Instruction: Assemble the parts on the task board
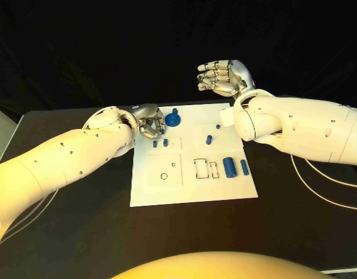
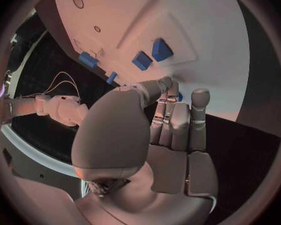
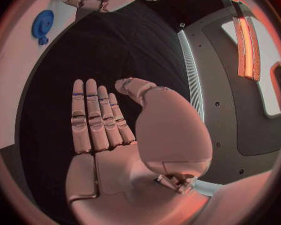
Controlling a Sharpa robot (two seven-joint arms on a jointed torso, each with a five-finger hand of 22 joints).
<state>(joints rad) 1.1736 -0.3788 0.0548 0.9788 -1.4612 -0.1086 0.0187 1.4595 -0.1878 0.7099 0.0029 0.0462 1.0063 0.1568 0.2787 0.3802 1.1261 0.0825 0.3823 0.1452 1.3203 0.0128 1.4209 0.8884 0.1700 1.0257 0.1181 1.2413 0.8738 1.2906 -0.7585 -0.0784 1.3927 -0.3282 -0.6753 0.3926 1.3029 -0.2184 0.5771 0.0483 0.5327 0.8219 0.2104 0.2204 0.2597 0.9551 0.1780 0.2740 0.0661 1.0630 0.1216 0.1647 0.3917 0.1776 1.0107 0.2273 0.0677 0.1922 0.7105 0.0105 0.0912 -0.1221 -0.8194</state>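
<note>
Left hand (image 1: 149, 121): its fingers (image 2: 172, 116) are curled downward at the far left corner of the task board (image 1: 191, 195), upper centre-left of the head frame; in the left wrist view they lie close together, with a bit of blue just past the tips. Whether they pinch a part cannot be told. Just right of this hand a round blue part with a short stem (image 1: 172, 120) sits on the board; the right wrist view also shows it (image 3: 43, 25), at upper left. Right hand (image 1: 223, 77): raised above the board's far edge, upper centre of the head frame, off the board; its fingers (image 3: 93, 117) lie straight and side by side, thumb apart, holding nothing. Further parts on the board: two small blue pieces (image 1: 160, 143) below the left hand, a small peg (image 1: 210, 139) in the centre, and a thick blue cylinder (image 1: 229, 167) beside a thinner blue pin (image 1: 244, 167) at right. The white board rests on the black table (image 1: 78, 232), mid-frame.
</note>
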